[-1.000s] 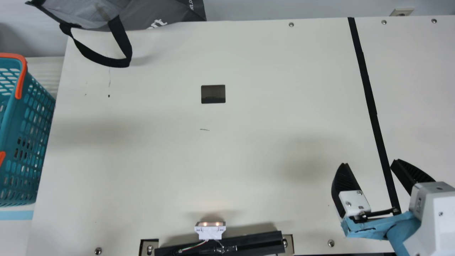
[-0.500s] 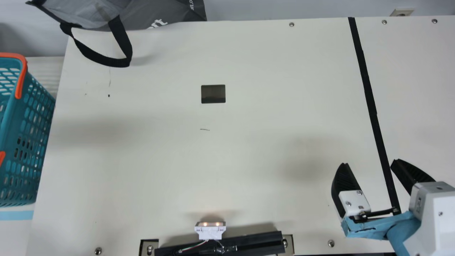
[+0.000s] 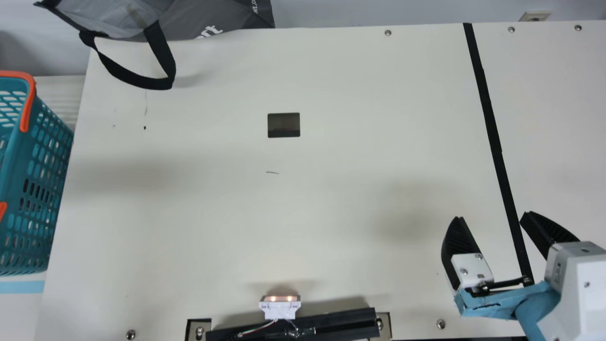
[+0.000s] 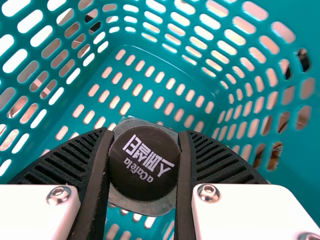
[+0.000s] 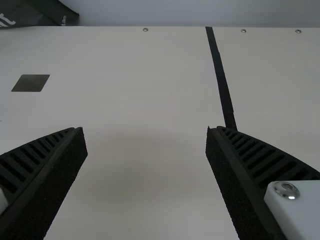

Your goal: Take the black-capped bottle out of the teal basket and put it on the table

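Note:
In the main view the teal basket (image 3: 35, 189) with orange handles stands at the far left, beside the table. The left wrist view looks down into the basket (image 4: 165, 65), where the black-capped bottle (image 4: 144, 165) is seen from above. Both fingers of my left gripper (image 4: 144, 162) press on opposite sides of its black cap. At the main view's lower right, my right gripper (image 3: 492, 215) is held over the table with its fingers wide apart; in the right wrist view this gripper (image 5: 146, 130) has nothing between its fingers.
The cream table (image 3: 331, 213) has a small dark rectangular opening (image 3: 284, 125) and a black tape strip (image 3: 492, 132) at the right. A grey bag (image 3: 208, 19) lies at the back left, its strap (image 3: 163, 52) over the table. A black bar (image 3: 303, 324) runs along the front edge.

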Robot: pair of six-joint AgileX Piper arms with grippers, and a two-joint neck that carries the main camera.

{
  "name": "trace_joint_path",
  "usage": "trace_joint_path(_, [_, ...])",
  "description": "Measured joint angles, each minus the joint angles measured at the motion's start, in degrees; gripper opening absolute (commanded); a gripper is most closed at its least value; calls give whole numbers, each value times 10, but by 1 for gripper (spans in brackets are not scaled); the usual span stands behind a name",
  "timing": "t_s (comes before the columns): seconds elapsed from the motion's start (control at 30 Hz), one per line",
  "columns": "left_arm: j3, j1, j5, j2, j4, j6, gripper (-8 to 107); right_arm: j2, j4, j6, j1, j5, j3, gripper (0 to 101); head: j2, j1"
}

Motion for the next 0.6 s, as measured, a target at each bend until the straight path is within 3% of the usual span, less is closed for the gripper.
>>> trace_joint_path(0.6, [10, 5, 34, -133, 155, -145, 0, 0, 0, 0, 0, 0, 0, 91, 0, 0])
